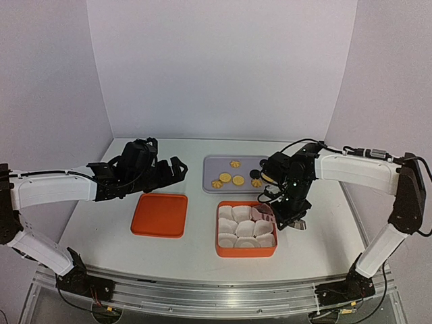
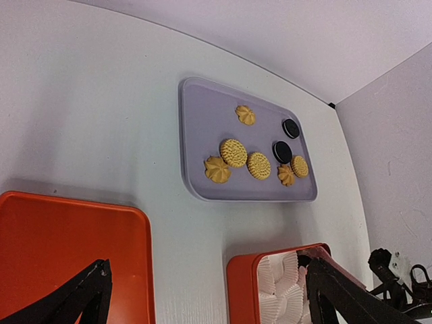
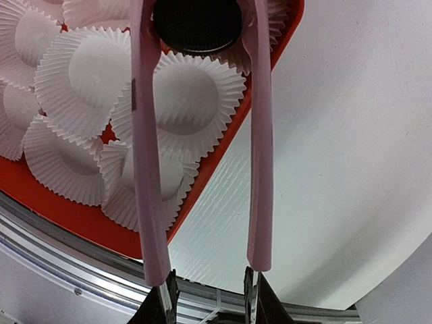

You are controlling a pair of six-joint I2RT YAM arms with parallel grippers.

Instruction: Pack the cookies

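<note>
Several golden cookies (image 2: 233,152) and two black ones (image 2: 282,151) lie on a lilac tray (image 2: 202,115), also seen from above (image 1: 212,172). My right gripper (image 3: 206,297) (image 1: 289,217) holds pink tongs (image 3: 259,169) by their rear ends. The tongs' tips flank a black cookie (image 3: 197,27) over a white paper cup (image 3: 185,101) at the far right corner of the orange box (image 1: 246,251). I cannot tell whether the tips still pinch it. My left gripper (image 2: 206,266) (image 1: 169,172) hangs wide open above the table left of the tray, holding nothing.
The orange box is filled with pleated white paper cups (image 1: 236,229). An orange lid (image 1: 160,214) lies flat to its left, under my left arm. White walls close in the back and sides; a metal rail (image 1: 223,293) runs along the near edge.
</note>
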